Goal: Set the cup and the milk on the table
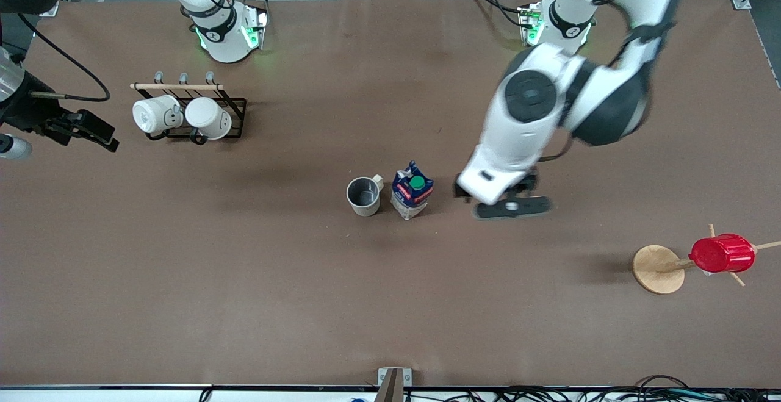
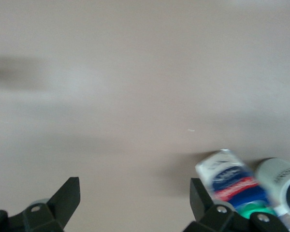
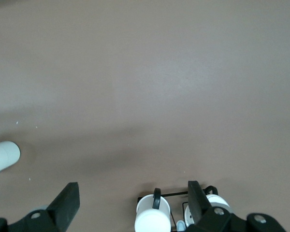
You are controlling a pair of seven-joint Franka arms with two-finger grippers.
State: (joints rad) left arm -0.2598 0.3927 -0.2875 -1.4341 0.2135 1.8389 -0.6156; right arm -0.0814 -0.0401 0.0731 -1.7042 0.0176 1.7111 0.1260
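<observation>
The cup [image 1: 364,194] stands upright on the brown table [image 1: 244,280] near its middle, handle toward the milk. The milk [image 1: 412,190] stands upright right beside it, toward the left arm's end. Both also show in the left wrist view, the milk [image 2: 232,181] and the cup [image 2: 280,176]. My left gripper [image 1: 497,197] is open and empty, over the table just beside the milk, apart from it; its jaws [image 2: 134,198] stand wide with bare table between. My right gripper [image 1: 91,129] is open and empty at the right arm's end, beside the mug rack.
A black wire rack [image 1: 235,106] holds two white mugs [image 1: 183,115]; they also show in the right wrist view [image 3: 152,215]. A wooden peg stand [image 1: 658,269] carries a red ribbed cup [image 1: 722,253] near the left arm's end.
</observation>
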